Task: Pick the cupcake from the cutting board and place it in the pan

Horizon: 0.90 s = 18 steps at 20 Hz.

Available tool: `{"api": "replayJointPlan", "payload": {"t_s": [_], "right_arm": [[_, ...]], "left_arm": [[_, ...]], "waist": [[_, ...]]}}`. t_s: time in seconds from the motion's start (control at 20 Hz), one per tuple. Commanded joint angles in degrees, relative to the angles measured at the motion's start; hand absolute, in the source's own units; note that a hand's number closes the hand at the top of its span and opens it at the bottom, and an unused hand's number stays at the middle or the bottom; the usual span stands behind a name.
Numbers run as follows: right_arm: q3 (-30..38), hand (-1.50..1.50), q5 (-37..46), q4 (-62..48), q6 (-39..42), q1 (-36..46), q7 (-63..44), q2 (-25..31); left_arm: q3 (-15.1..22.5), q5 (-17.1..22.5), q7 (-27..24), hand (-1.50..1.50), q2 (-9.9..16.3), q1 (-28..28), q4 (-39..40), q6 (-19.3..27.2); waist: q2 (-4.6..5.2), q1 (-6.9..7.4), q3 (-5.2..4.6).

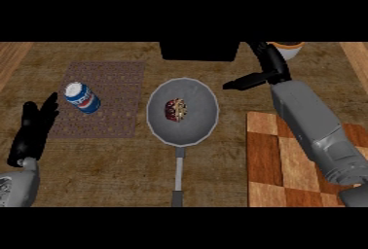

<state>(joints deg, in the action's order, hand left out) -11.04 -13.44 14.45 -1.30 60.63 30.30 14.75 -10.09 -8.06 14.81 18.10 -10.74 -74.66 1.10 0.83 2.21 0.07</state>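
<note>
The cupcake (pixel 176 109) is lying inside the pan (pixel 159 124), near the middle of the pan's floor, so the placing step is looking done. The board (pixel 273 160) at the surface's near right corner is showing nothing on it.

The right robot hand (pixel 262 73) is hanging past the pan's far right rim, fingers partly spread, holding nothing. The left robot hand (pixel 32 129) is resting at the surface's left edge, fingers straight and up, also holding nothing.

Risks from here:
- The right forearm is lying over the board; a careless pull back could be clipping the pan's rim and shifting it.
- A cup (pixel 289 48) at the far right edge is standing just beside the right robot hand and could be knocked.
- The can (pixel 82 97) on the mat (pixel 108 78) is sitting near the left robot hand.
</note>
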Motion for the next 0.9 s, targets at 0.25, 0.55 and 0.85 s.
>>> {"api": "replayJointPlan", "payload": {"t_s": [0.25, 0.55, 0.85], "right_arm": [[2.2, -1.50, 0.9, -5.4, 18.2, -0.5, 5.0, 14.6], [2.0, -1.50, 2.8, -7.3, 23.6, -3.3, 10.5, 19.4], [1.2, -1.50, 5.0, -8.4, 27.3, -4.7, 15.2, 24.4]], "left_arm": [[0.6, -0.6, -1.9, 0.00, -1.4, 1.8, -0.6, 0.5], [1.6, -1.8, -1.6, 0.00, -2.0, 2.2, -2.5, 1.3], [0.3, -0.8, -1.3, 0.00, -0.7, 0.9, -0.9, 0.0]], "waist": [[0.27, 0.40, 0.04], [0.26, 0.55, 0.09], [0.67, 1.25, 0.18]]}}
